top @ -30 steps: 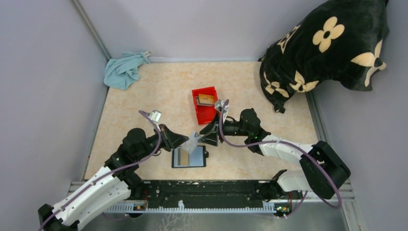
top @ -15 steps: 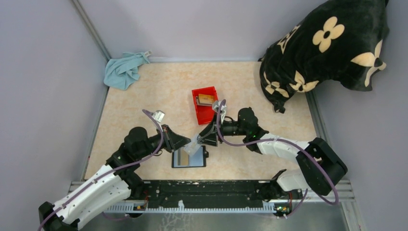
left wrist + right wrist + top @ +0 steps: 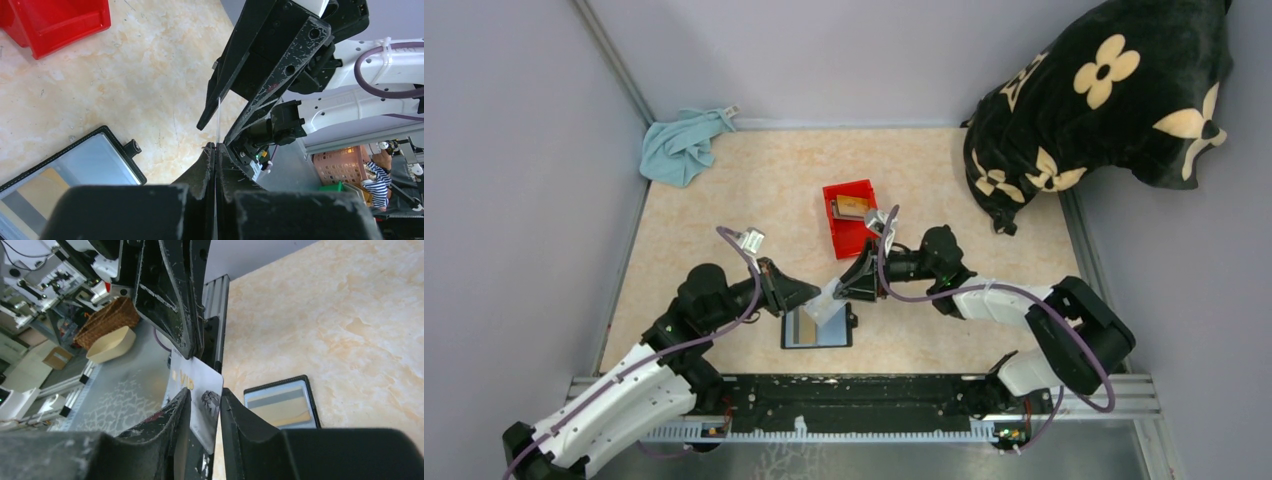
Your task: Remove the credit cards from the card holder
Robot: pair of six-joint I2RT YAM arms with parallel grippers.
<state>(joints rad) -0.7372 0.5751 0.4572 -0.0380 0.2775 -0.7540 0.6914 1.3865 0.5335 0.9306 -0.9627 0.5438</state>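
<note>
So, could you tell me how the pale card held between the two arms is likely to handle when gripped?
Probably stiff: the card stands straight out of the shut left pincer without drooping. Likely very light, being edge-thin in the left wrist view. Its smooth faces may slip, so the right pincer should clamp squarely.

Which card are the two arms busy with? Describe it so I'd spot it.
On the beige table, look beside the red bin, where the left gripper and right gripper meet. The pale card is held in the air between them, above the open wallet; the other cards lie flat.
</note>
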